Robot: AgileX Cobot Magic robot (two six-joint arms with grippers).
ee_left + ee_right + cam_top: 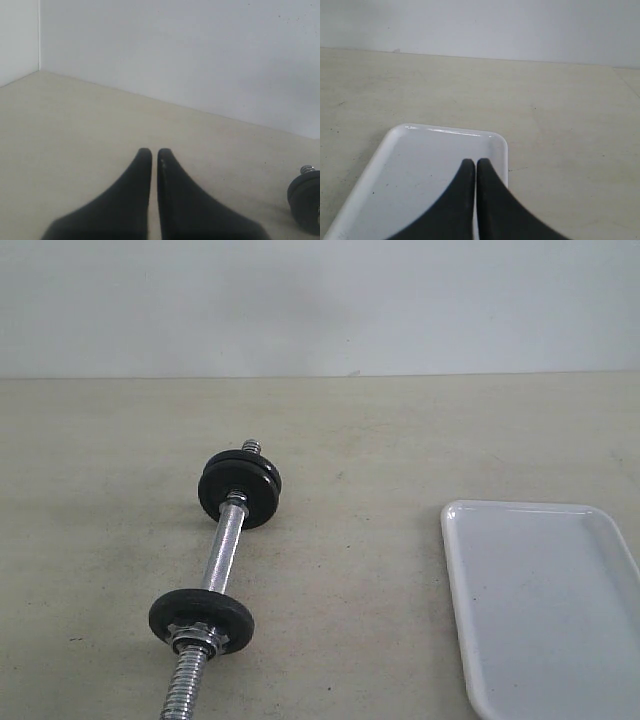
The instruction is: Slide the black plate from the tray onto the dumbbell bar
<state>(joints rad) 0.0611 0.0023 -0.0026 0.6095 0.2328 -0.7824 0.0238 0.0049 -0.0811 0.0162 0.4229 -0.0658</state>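
The dumbbell bar (222,550) lies on the beige table, a chrome rod running from near to far. Two black plates (240,488) sit together at its far end, and a single black plate (201,618) sits nearer, with a silver nut (195,640) against it. The white tray (550,610) at the right shows nothing on its visible part. My left gripper (154,152) is shut and empty over bare table, with a black plate (305,200) off to one side. My right gripper (475,162) is shut and empty above the tray (420,170), near its corner. Neither gripper appears in the exterior view.
A plain pale wall (320,300) rises behind the table. The bar's near threaded end (180,690) and the tray's near side run out of the exterior view.
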